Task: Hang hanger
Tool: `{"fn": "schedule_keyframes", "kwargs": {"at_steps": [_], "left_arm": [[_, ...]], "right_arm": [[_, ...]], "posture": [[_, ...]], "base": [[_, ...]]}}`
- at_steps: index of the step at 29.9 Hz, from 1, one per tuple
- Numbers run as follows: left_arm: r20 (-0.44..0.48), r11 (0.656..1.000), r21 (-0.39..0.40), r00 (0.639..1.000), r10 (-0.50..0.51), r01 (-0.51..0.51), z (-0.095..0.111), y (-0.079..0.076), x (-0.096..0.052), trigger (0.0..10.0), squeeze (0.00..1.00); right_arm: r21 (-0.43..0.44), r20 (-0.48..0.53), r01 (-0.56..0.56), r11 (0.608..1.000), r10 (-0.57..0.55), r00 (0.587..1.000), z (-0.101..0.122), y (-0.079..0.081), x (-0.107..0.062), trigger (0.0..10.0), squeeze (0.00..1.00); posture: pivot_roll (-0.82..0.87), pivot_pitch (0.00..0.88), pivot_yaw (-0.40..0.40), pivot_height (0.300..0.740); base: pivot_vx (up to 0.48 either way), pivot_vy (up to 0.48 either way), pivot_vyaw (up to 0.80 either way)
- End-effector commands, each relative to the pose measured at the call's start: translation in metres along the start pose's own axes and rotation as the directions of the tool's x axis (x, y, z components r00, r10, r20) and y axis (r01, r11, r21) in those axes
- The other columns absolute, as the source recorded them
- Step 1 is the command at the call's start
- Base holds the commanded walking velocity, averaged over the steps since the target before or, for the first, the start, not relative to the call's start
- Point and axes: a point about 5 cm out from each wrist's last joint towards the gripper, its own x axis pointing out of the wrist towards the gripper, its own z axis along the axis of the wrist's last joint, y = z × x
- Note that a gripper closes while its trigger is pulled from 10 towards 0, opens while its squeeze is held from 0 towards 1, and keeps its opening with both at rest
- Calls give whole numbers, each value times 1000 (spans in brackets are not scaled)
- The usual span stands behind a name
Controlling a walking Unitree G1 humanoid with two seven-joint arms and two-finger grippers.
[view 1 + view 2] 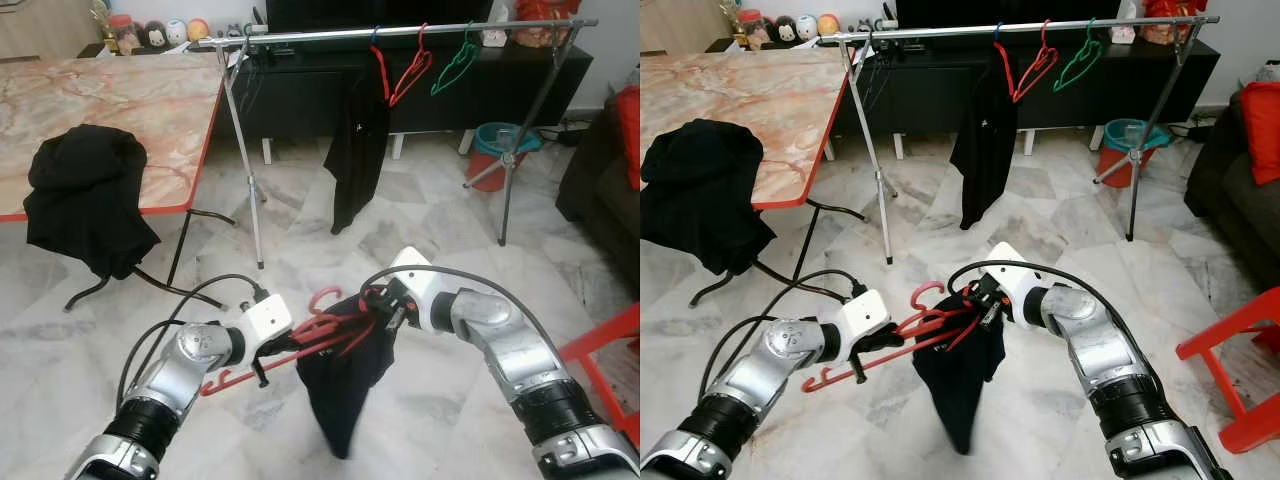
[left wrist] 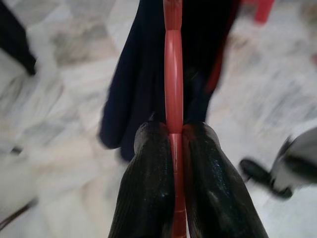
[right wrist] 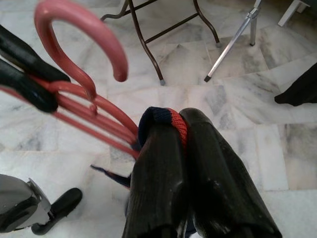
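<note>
A red hanger (image 1: 322, 326) with a dark garment (image 1: 340, 395) draped on it hangs low over the floor between my two grippers. My left gripper (image 1: 288, 346) is shut on the hanger's thin bar (image 2: 173, 69), which its fingers (image 2: 148, 183) pinch. My right gripper (image 1: 386, 306) is shut on the garment's navy and red collar (image 3: 166, 116), beside the hanger's hook (image 3: 74, 29). The clothes rail (image 1: 400, 33) stands across the room. On it hang a red hanger (image 1: 410, 70), a green hanger (image 1: 455, 65) and a black garment (image 1: 358, 150).
A marble table with a red edge (image 1: 205, 140) stands at the left, with black clothing (image 1: 85, 195) over its front edge. The rail's legs (image 1: 250, 190) slant down to the floor. A teal and red bin (image 1: 500, 150) and a red chair (image 1: 610, 350) are at the right.
</note>
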Motion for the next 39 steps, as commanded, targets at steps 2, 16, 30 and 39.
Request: {"fn": "schedule_keyframes", "kwargs": {"at_steps": [2,16,30,39], "left_arm": [[95,997,-23,992,-77,79,11,-5,-5,10000,0],[51,986,-33,985,-164,166,5,-8,-13,10000,0],[101,995,-49,991,-85,90,13,-11,1,10000,0],[143,997,-68,990,-18,28,22,-12,12,10000,0]], "right_arm": [[-16,32,-5,1000,5,999,8,1,0,10000,0],[-45,57,-20,999,22,998,17,0,-1,10000,0],[-48,74,-66,997,69,995,23,12,0,10000,0],[-37,109,-98,995,101,989,29,24,3,10000,0]], "posture": [[11,39,-12,740],[9,35,-11,740],[5,39,-13,740],[0,43,-11,740]], "base": [[0,0,0],[0,0,0],[0,0,0],[0,0,0]]}}
